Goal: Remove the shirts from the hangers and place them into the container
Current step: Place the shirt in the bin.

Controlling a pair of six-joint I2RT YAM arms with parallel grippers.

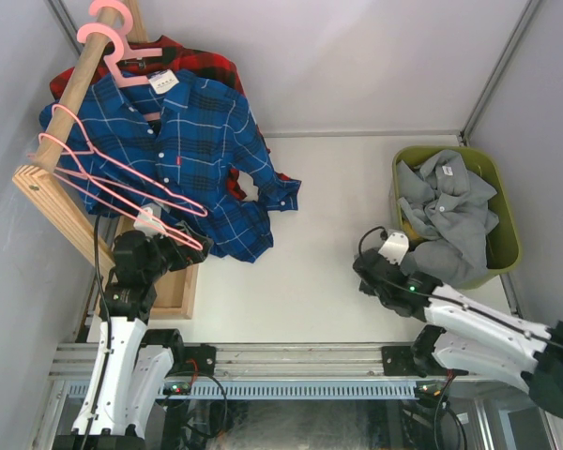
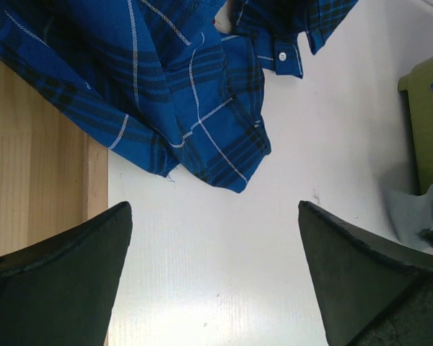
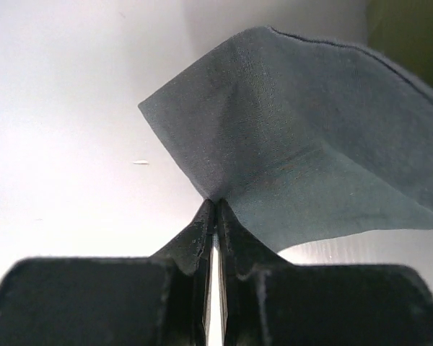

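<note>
Your right gripper (image 3: 215, 207) is clamped on the grey shirt's (image 3: 303, 144) edge.
Most of it lies in the olive-green bin (image 1: 509, 220); your left gripper (image 2: 215, 210) stands wide apart near the blue plaid shirt's (image 2: 195, 94) hem.

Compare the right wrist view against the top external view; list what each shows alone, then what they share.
Right wrist only: the right gripper shut, pinching an edge of the grey shirt. Top only: the blue plaid shirt and red plaid shirt hung from the wooden rail, with pink hangers. Both: grey shirt, container, white table.
</note>
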